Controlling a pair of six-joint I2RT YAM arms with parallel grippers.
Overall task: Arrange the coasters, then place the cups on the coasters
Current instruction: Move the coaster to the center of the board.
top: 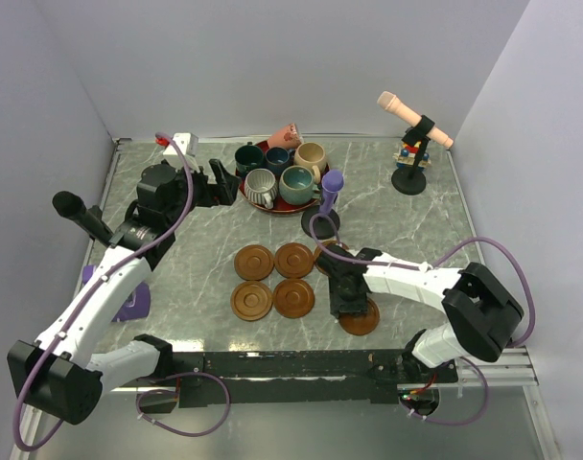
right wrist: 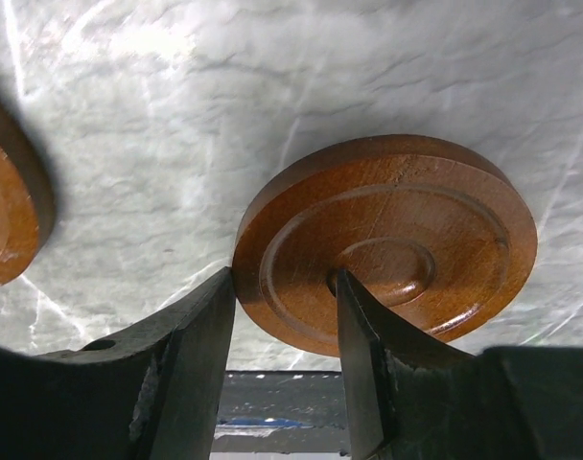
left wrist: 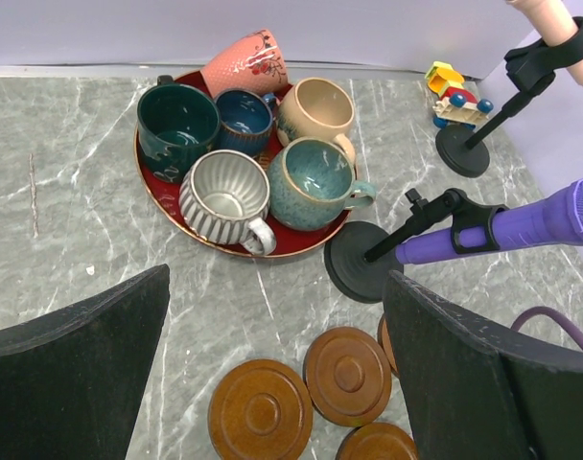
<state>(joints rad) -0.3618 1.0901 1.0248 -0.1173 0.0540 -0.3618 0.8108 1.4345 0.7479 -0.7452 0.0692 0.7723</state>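
Observation:
Four brown coasters (top: 254, 261) lie in a square at mid table, and a fifth (top: 322, 257) peeks out from behind the right arm. My right gripper (top: 351, 305) is closing on the sixth coaster (right wrist: 397, 240): one finger (right wrist: 200, 326) is against its rim, the other on its grooved top. Several cups sit on the red plate (top: 272, 208): grey ribbed (left wrist: 224, 199), teal (left wrist: 311, 182), beige (left wrist: 315, 107), dark green (left wrist: 176, 129), dark blue (left wrist: 244, 120), and a tipped pink one (left wrist: 244, 62). My left gripper (left wrist: 277, 278) hangs open above the table, to the left of the plate.
A purple microphone (top: 331, 187) on a black round base (top: 320, 225) stands right of the plate, close to the coasters. A peach microphone (top: 416, 120) on its stand, with a small toy (top: 407, 153) beside it, is at the back right. A purple object (top: 133, 302) lies at the left.

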